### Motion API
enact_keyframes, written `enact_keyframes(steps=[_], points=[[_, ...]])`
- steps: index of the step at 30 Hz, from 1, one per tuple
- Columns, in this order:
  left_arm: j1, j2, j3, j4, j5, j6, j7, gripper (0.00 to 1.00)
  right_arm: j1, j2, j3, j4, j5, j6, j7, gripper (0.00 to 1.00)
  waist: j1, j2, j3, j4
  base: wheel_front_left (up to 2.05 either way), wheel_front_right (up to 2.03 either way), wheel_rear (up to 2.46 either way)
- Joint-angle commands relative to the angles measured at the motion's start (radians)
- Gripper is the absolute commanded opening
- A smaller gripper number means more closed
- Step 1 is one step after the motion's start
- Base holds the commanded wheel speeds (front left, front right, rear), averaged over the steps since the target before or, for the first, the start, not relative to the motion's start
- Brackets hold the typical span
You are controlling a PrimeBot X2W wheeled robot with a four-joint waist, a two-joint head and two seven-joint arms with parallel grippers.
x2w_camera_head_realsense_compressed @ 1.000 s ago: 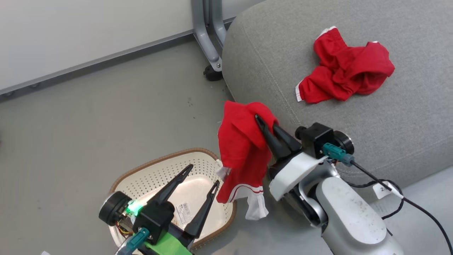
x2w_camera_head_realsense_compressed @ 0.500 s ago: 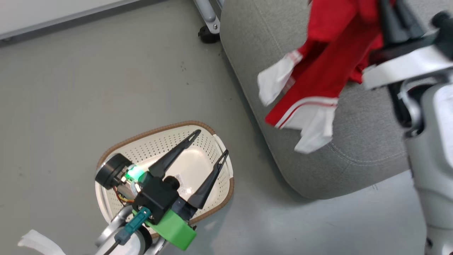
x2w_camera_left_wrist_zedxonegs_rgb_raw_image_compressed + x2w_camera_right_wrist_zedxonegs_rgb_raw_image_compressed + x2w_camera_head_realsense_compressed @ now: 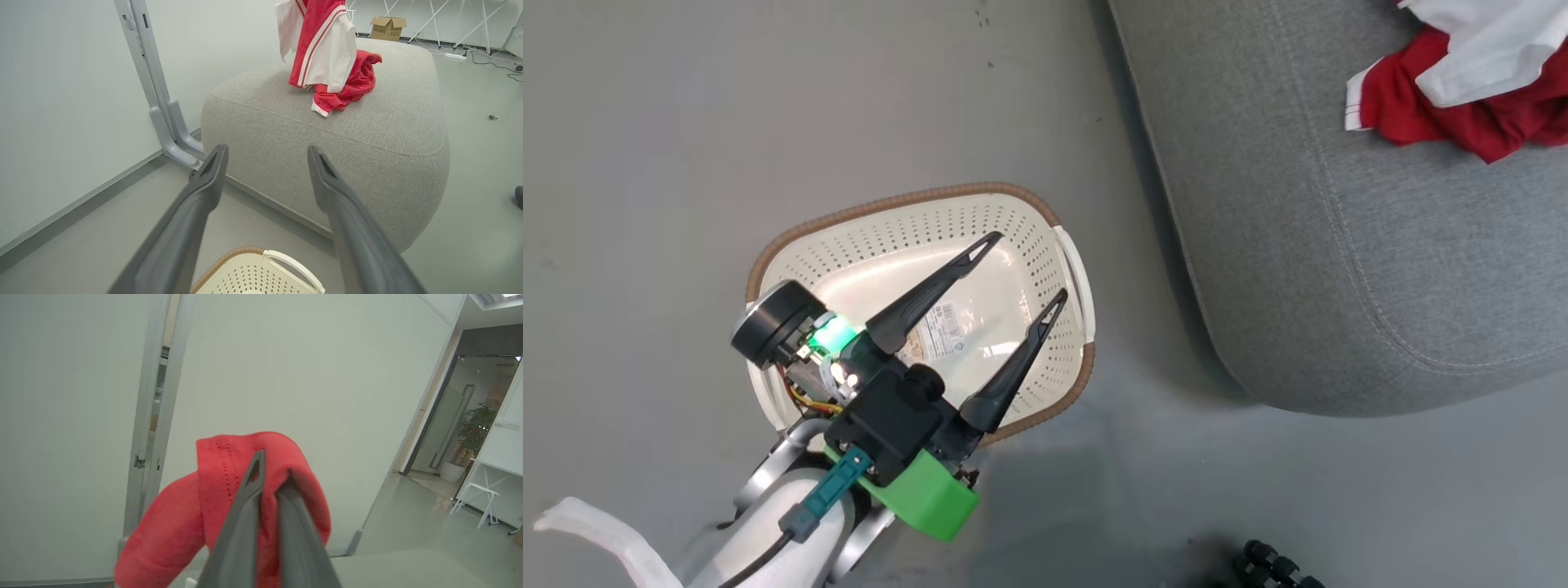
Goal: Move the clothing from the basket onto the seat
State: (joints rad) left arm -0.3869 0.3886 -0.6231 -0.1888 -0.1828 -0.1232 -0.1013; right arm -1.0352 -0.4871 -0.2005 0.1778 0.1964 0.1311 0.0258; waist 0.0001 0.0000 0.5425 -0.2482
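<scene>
- Right gripper [image 3: 271, 479]: jaws pinched almost together on a fold of the red clothing [image 3: 229, 490]. A second ago I had this piece hanging at the seat's near edge, just beside the basket. It has since been carried up and across.
- Clothing, left wrist view: the piece hangs from above over the seat [image 3: 367, 134], red-and-white trim downward. Its lower edge is at a second red piece [image 3: 351, 83] that lies crumpled on the cushion. I cannot tell whether the two touch.
- Head view: the whole picture has shifted, which is camera motion. The basket and seat have not moved.
- Basket [image 3: 1045, 220]: on the floor beside the seat. The smooth bottom and label sticker [image 3: 943, 320] are bare, and no fabric is left inside.
- Left gripper [image 3: 1025, 269]: fingers spread wide and holding nothing, over the basket as it was a second ago.
- Meaning, as I judge it: the lift and carry are done. What remains is to lower the piece and open the right jaws so that it settles on the cushion, well in from the edge.
</scene>
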Motion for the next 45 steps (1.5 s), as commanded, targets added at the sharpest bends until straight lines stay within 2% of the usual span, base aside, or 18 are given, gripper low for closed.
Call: enact_keyframes(steps=[1, 8, 12, 17, 18, 19, 21, 22, 30, 39, 45], points=[[-0.029, -0.003, -0.004, 0.003, 0.001, -0.004, -0.008, 1.0, 0.005, -0.002, 0.003, 0.049, 0.012, -0.001, -0.002, 0.0, -0.0001, 0.0, 0.074, 0.045, 0.0, 0.0, 0.0], [-0.067, -0.011, -0.022, 0.025, -0.012, -0.006, -0.035, 1.0, 0.085, 0.04, -0.075, 0.289, 0.025, -0.001, -0.086, 0.0, -0.0001, 0.0, 0.112, 0.07, 0.0, 0.0, 0.0], [-0.08, -0.021, -0.031, 0.047, -0.014, -0.006, -0.054, 1.0, 0.18, 0.062, -0.134, 0.38, 0.041, -0.001, -0.144, 0.0, -0.0001, 0.0, 0.106, 0.087, 0.0, 0.0, 0.0], [-0.079, -0.029, -0.036, 0.071, -0.019, 0.002, -0.073, 1.0, 0.257, 0.088, -0.155, 0.45, 0.048, -0.001, -0.214, 0.0, -0.0001, 0.0, 0.086, 0.094, 0.0, 0.0, 0.0], [-0.078, -0.031, -0.035, 0.075, -0.019, 0.006, -0.077, 1.0, 0.267, 0.098, -0.162, 0.459, 0.054, -0.001, -0.231, 0.09, -0.0001, 0.0, 0.079, 0.093, 0.0, 0.0, 0.0], [-0.075, -0.031, -0.035, 0.079, -0.02, 0.008, -0.081, 1.0, 0.276, 0.103, -0.164, 0.464, 0.054, -0.001, -0.242, 0.38, -0.0001, 0.0, 0.073, 0.092, 0.0, 0.0, 0.0], [-0.067, -0.033, -0.035, 0.086, -0.025, 0.01, -0.085, 1.0, 0.297, 0.12, -0.168, 0.469, 0.054, -0.001, -0.258, 0.86, -0.0001, 0.0, 0.056, 0.09, 0.0, 0.0, 0.0], [-0.06, -0.034, -0.035, 0.093, -0.028, 0.012, -0.09, 1.0, 0.31, 0.125, -0.172, 0.462, 0.049, -0.001, -0.268, 1.0, -0.0001, 0.0, 0.042, 0.089, 0.0, 0.0, 0.0], [-0.001, -0.045, 0.004, 0.148, -0.061, 0.071, -0.12, 1.0, 0.462, 0.198, -0.16, 0.325, 0.003, -0.001, -0.29, 1.0, -0.0001, 0.0, -0.075, 0.075, 0.0, 0.0, 0.0], [0.067, -0.041, 0.098, 0.178, -0.115, 0.162, -0.141, 1.0, 0.677, 0.345, -0.04, 0.07, -0.058, -0.001, -0.273, 1.0, -0.0001, 0.0, -0.188, 0.082, 0.0, 0.0, 0.0], [0.1, -0.058, 0.165, 0.195, -0.143, 0.222, -0.156, 1.0, 0.782, 0.409, 0.07, -0.093, -0.095, -0.001, -0.224, 1.0, -0.0001, 0.0, -0.224, 0.116, 0.0, 0.0, 0.0]])
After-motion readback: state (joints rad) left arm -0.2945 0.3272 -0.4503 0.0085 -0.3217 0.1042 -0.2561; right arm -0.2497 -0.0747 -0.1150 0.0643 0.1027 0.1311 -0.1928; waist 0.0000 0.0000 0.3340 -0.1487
